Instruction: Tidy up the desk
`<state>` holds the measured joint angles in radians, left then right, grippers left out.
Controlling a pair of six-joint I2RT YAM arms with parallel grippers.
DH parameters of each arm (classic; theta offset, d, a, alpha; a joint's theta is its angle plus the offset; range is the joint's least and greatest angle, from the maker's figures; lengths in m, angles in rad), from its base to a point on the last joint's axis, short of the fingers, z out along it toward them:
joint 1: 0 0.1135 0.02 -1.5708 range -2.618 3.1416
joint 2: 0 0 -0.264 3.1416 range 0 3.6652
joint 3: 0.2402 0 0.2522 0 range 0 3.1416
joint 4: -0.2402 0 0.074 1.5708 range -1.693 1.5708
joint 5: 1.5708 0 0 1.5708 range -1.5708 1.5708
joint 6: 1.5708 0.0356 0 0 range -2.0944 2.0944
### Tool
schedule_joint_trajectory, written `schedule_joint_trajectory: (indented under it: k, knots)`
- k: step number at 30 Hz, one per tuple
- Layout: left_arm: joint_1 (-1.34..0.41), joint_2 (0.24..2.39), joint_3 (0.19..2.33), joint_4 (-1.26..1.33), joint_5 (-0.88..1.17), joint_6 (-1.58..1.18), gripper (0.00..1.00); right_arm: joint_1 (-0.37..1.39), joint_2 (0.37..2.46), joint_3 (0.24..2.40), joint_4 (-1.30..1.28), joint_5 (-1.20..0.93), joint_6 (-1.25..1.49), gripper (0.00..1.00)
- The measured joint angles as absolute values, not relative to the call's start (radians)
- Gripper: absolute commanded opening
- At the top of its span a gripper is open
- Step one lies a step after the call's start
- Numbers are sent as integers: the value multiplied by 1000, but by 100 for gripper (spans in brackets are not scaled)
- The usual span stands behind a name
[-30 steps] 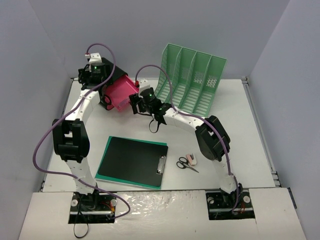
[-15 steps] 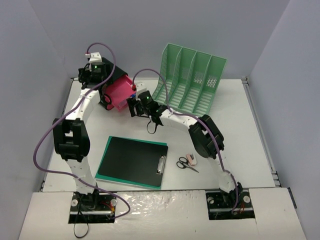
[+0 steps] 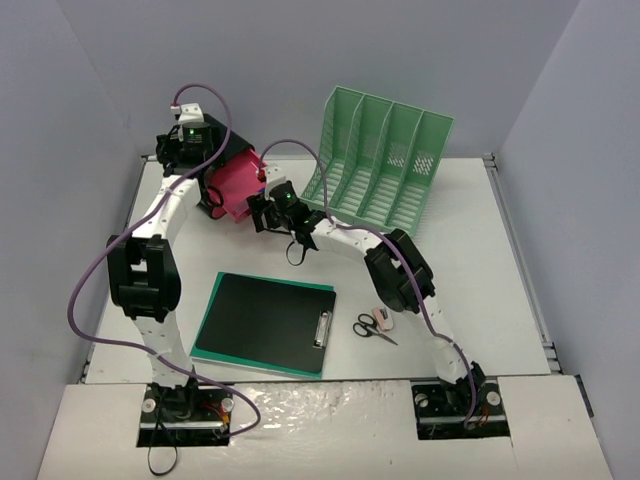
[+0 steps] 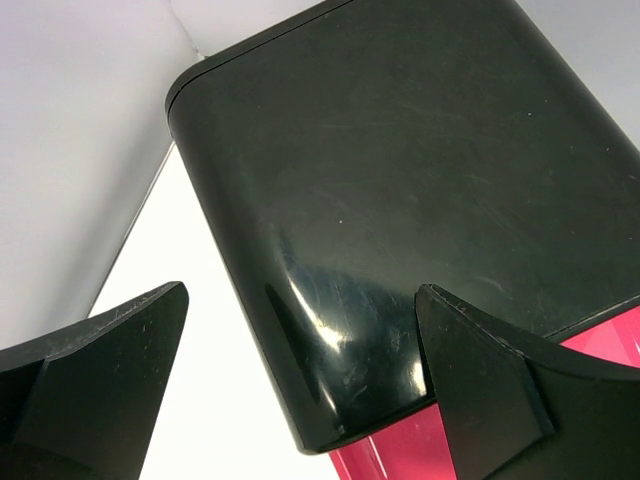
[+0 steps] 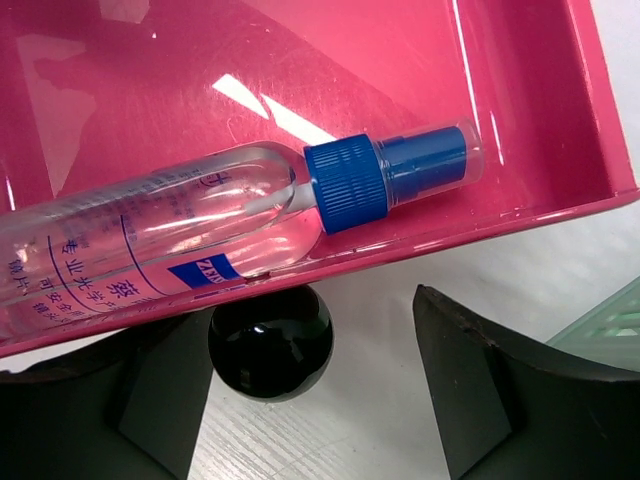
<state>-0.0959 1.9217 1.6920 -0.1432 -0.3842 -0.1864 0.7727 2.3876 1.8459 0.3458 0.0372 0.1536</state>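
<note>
At the back left of the white desk (image 3: 480, 250) lies a black drawer housing (image 3: 232, 148) with a pink drawer (image 3: 238, 185) partly pulled out of it. Inside the drawer lies a clear spray bottle (image 5: 180, 235) with a blue cap. My right gripper (image 3: 258, 212) is open at the drawer's front. The drawer's round black knob (image 5: 270, 342) sits between its fingers, against the left one and apart from the right. My left gripper (image 3: 210, 198) is open at the housing's (image 4: 400, 200) near corner, with bare desk between that corner and its left finger.
A mint-green file rack (image 3: 385, 160) stands at the back, right of the drawer. A black clipboard on a green pad (image 3: 265, 322) lies at the front left. Black scissors (image 3: 372, 328) and a small pink eraser (image 3: 383, 318) lie beside it.
My right gripper has moved left and slightly to the front with the knob between its fingers, and the pink drawer has slid further into the black housing. The left arm has barely moved.
</note>
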Motion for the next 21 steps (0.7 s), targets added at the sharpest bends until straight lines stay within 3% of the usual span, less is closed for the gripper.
schedule_joint_trajectory:
  k: [21]
  knots:
    - [-96,1923,1692,-143,-392,-185,97,773,2403,1918,455,72,126,80]
